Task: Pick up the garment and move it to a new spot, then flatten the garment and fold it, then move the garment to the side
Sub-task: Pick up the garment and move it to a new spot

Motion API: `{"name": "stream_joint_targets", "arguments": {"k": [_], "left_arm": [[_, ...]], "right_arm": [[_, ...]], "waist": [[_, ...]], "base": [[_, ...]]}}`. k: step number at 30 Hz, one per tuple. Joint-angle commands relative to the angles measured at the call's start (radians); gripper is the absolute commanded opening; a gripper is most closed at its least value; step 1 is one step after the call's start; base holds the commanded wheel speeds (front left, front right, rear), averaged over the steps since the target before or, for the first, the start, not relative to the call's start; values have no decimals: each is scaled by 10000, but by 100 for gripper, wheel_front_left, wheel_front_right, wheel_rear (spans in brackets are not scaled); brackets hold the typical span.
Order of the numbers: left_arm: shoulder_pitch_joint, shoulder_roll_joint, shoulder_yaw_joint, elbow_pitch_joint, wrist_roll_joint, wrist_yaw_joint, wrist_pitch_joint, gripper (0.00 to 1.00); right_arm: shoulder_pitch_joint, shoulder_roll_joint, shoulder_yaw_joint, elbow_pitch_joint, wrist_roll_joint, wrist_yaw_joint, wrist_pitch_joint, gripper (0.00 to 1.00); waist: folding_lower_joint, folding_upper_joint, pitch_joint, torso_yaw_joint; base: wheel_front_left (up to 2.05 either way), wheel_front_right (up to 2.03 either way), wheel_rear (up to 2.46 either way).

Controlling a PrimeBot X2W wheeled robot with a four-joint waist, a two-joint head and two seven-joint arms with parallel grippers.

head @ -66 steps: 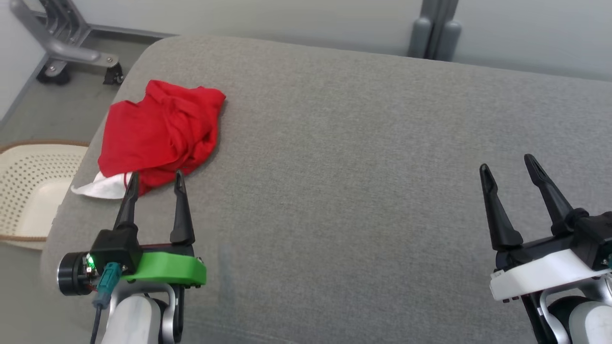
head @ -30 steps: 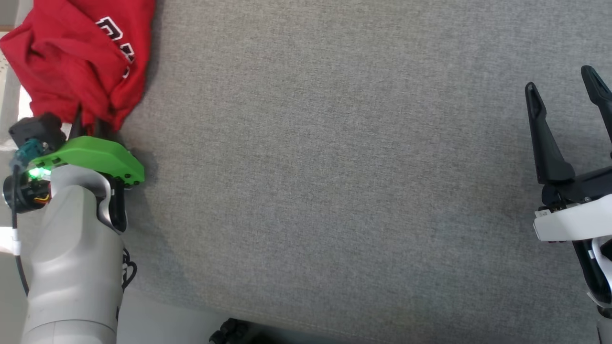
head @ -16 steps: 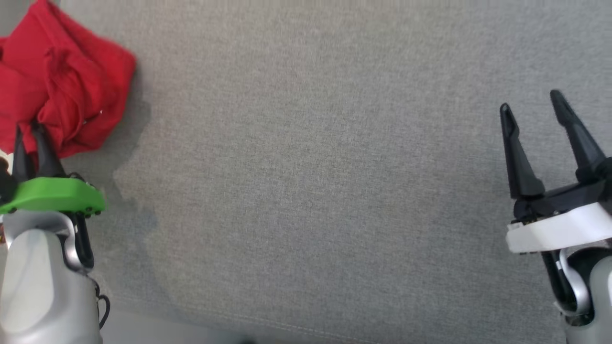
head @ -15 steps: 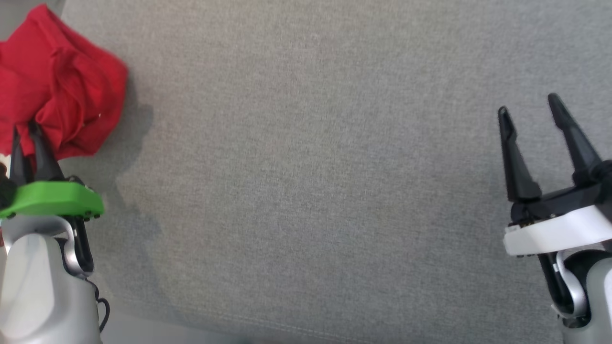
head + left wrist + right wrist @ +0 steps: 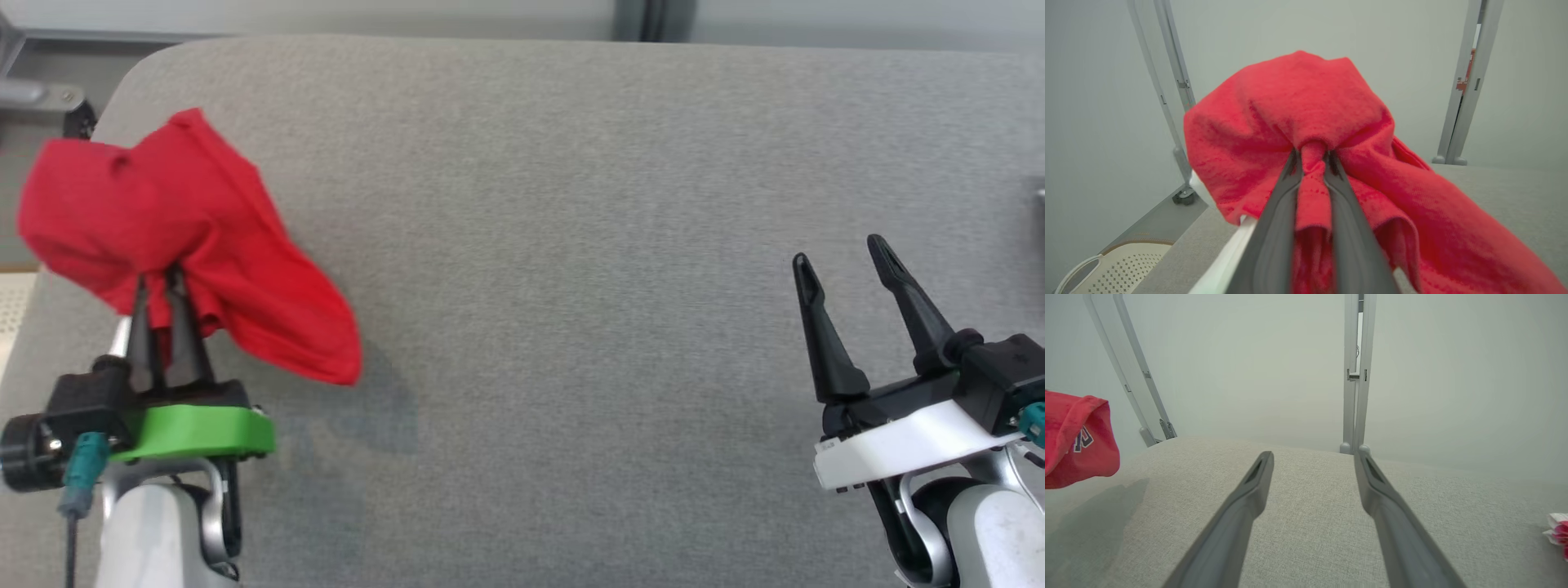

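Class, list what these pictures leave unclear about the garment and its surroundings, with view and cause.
- Garment type: head view, bunched in the left gripper.
- Its print: right wrist view, cut by the left edge, folded.
- Pink-white object: right wrist view, cut by the right edge.
- Basket: left wrist view, cropped at the bottom.

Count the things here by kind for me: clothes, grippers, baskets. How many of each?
Garments: 2, the red garment, pinched in the left gripper, and a folded pink-white one, partly in view at the right edge.
Grippers: 2, the left gripper and the right gripper, which is open above the grey cushion.
Baskets: 1, the cream basket beside the cushion.
Total: 5.
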Motion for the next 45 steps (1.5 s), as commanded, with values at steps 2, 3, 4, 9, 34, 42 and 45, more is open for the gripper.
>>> {"name": "stream_joint_targets", "arguments": {"k": [2, 3, 4, 9, 34, 42, 45], "left_arm": [[-71, -63, -551, -78, -25, -186, 172, 0], [-226, -71, -883, -43, -25, -281, 252, 0], [-342, -70, -1138, 9, -26, -365, 297, 0], [-786, -98, -2579, 456, 189, -634, 627, 0], [-937, -104, -4226, 1638, -703, -350, -28, 100], [-240, 381, -3049, 762, -1003, 421, -100, 100], [110, 695, -2610, 607, -1050, 630, -102, 100]], "right_arm": [[92, 60, -7, 30, 35, -15, -88, 100], [65, 112, -24, 42, 59, -15, -113, 100], [30, 154, -8, 73, 75, -13, -148, 100], [-90, 349, 100, 334, 209, -15, -415, 100], [-12, 585, -200, 1166, 194, -14, -1053, 100], [336, 448, -274, 964, 68, -15, -714, 100], [468, 452, -290, 934, 43, -14, -606, 100]], "waist": [[0, 0, -263, -1352], [0, 0, -160, -1579], [0, 0, -83, -1789], [0, 0, 348, -2986], [0, 0, 80, -3600], [0, 0, -507, -2581], [0, 0, -716, -2226]], "base": [[0, 0, 0], [0, 0, 0], [0, 0, 0], [0, 0, 0], [0, 0, 0], [0, 0, 0], [0, 0, 0]]}}
